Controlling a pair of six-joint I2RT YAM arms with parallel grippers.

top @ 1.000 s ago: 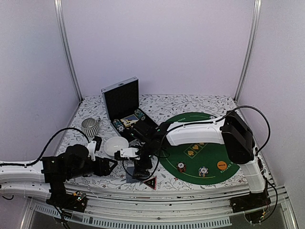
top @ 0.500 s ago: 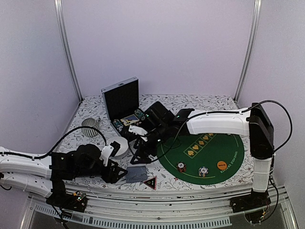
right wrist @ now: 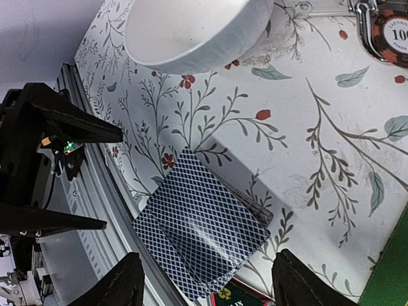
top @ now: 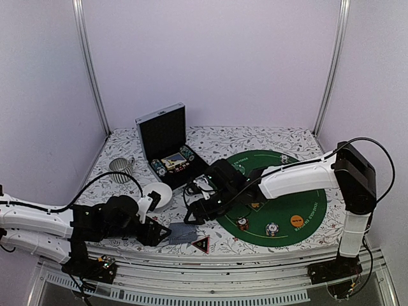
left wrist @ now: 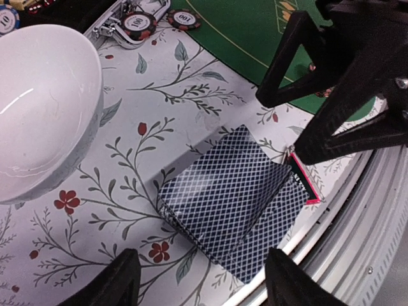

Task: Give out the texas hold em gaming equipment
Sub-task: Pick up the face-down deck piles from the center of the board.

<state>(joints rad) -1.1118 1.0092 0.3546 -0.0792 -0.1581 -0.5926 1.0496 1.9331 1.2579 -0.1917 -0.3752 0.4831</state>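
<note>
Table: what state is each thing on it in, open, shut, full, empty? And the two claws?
Case, open, lid upright.
Bowl, empty as far as shows.
Cards, face down, loosely stacked.
Left gripper, open, empty, above the cards.
Right gripper, open, empty, above the cards.

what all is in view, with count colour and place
round green felt mat: one, green, right side
open black case: one, black, far centre-left
grey-blue lattice-backed playing cards: one stack, grey-blue, near edge
small black red-edged triangle: one, black-red, beside cards
stripe-edged poker chips: at least three, mixed, on mat; more by case
orange marker disc: one, orange, on mat
white bowl: one, white, left of mat
grey ribbed mug: one, grey, far left
left gripper: one, black, open by cards
right gripper: one, black, open by cards
</note>
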